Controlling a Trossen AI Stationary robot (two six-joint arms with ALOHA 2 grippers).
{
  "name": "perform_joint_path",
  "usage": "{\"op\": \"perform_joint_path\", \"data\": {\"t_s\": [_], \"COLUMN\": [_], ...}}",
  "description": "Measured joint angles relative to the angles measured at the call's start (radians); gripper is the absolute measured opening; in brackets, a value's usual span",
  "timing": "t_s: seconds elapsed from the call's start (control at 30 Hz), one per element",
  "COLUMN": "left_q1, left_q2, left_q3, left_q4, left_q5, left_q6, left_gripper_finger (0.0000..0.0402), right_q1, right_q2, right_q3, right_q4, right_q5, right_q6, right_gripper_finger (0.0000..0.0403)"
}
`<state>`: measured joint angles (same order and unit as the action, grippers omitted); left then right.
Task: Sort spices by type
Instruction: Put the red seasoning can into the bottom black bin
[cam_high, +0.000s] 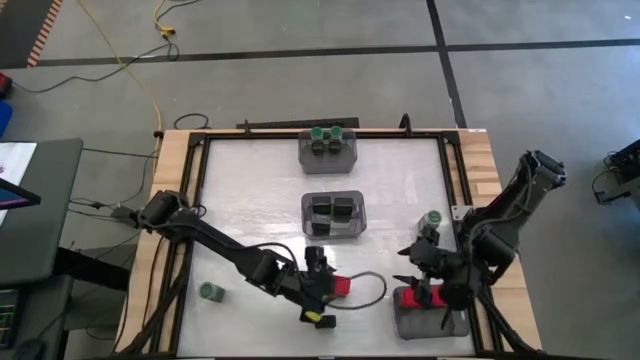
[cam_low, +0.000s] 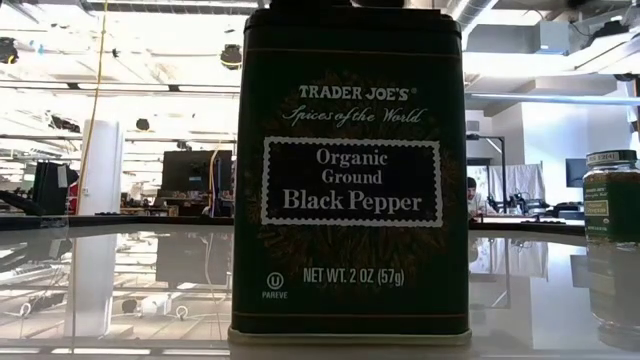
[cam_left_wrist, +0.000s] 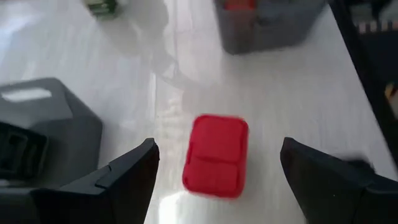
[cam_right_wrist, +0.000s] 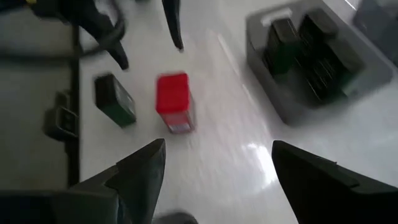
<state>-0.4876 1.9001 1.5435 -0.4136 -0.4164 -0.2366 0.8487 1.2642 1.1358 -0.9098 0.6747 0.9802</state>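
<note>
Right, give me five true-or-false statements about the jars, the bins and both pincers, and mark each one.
1. The left pincer is open, with a red-capped jar on the table between its fingers. True.
2. The far bin holds red-capped jars. False: its jars have green caps.
3. The tin filling the low view is labelled Organic Ground Black Pepper. True.
4. The right pincer is shut on a jar. False: it is open and holds nothing.
5. The middle bin is empty. False: it holds dark, black-topped jars.
</note>
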Motion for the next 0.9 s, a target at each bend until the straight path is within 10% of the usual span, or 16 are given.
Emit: {"op": "perform_joint_path", "data": {"t_s": [0.9], "left_q1": [-0.048], "left_q2": [-0.479], "left_q3": [-0.583], "left_q4": [0.237], "left_q5": [-0.123], "left_q6": [-0.072], "left_gripper_finger": [0.0322], "right_q1": [-0.331], "right_q2": [0.576], "right_q3": [0.349], "right_q4": [0.198], "right_q5": [-0.389], "right_q6": [-0.403], "right_gripper_finger": [0.0322]}}
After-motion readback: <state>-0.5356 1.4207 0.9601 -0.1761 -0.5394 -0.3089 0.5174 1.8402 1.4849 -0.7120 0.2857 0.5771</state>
